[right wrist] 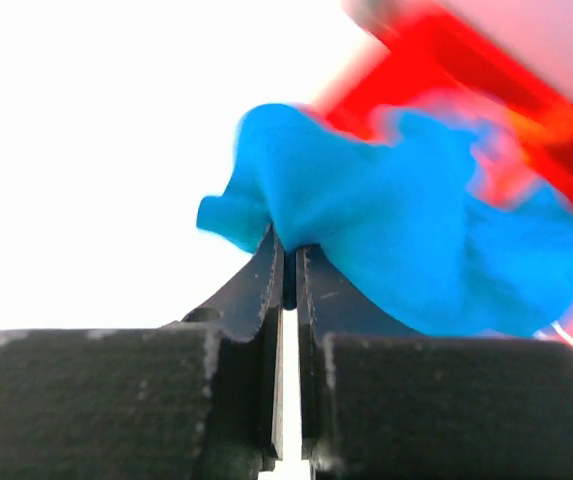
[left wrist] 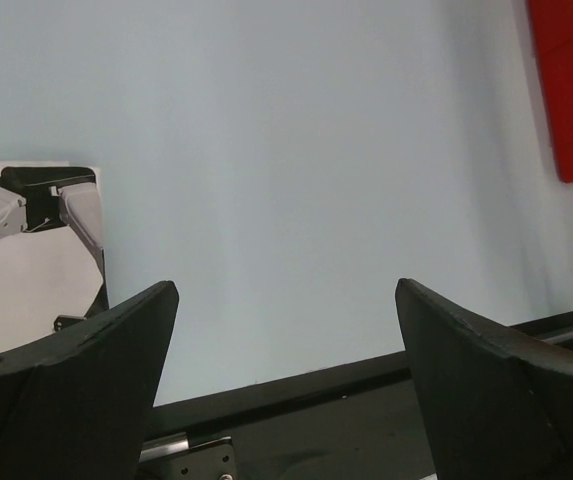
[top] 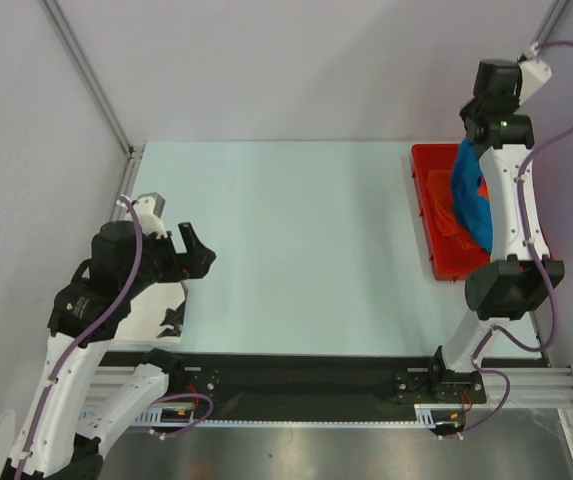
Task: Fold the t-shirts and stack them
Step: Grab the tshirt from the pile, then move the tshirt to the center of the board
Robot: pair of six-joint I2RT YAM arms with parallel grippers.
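Right end effector (right wrist: 288, 262) pinching blue t-shirt (top: 469, 195), which hangs over red bin (top: 438, 262) at bench (top: 306, 250) right edge. Left end effector (left wrist: 286, 288) spread, empty. Best to lift until the hem clears the bin, then lay it mid-bench.

blue t-shirt (right wrist: 406, 230): soft matt cloth, creased; bin (top: 426, 215): smooth red plastic; table (top: 296, 250): smooth, matt

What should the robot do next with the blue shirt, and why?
Probably lift the blue shirt a bit higher and carry it left onto the table. The right gripper is pinched shut on it, but it hangs over the red bin, its lower end seemingly inside, and folding needs a flat surface.
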